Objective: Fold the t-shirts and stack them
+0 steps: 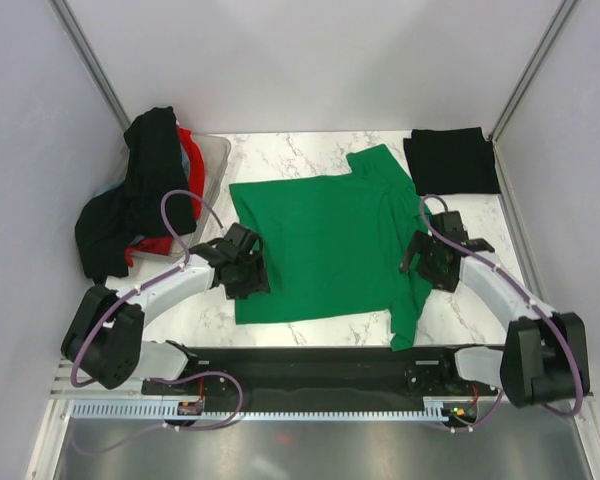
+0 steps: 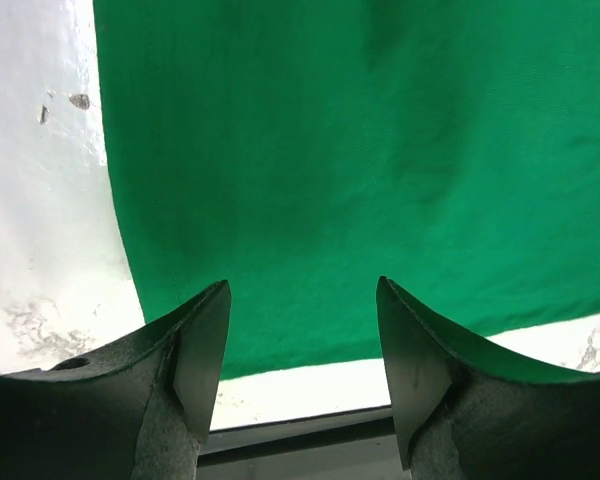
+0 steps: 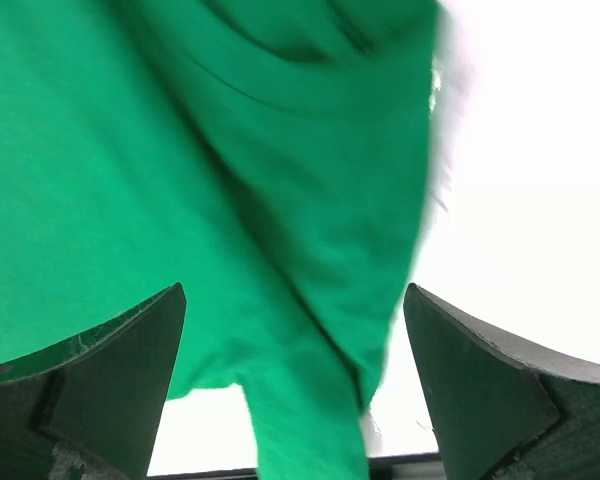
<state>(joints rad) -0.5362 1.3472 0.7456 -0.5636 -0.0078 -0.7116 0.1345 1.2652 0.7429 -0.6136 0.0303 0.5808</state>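
Both left tool and right tool gape apart over the green t-shirt; black and red shirts fill the tub.

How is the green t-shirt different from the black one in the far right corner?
The green t-shirt is spread out flat; the black t-shirt is folded into a compact rectangle. The green one covers far more of the marble table than the black one. The green one lies mid-table, the black one at the far right corner. Both are plain fabric shirts resting on that table.
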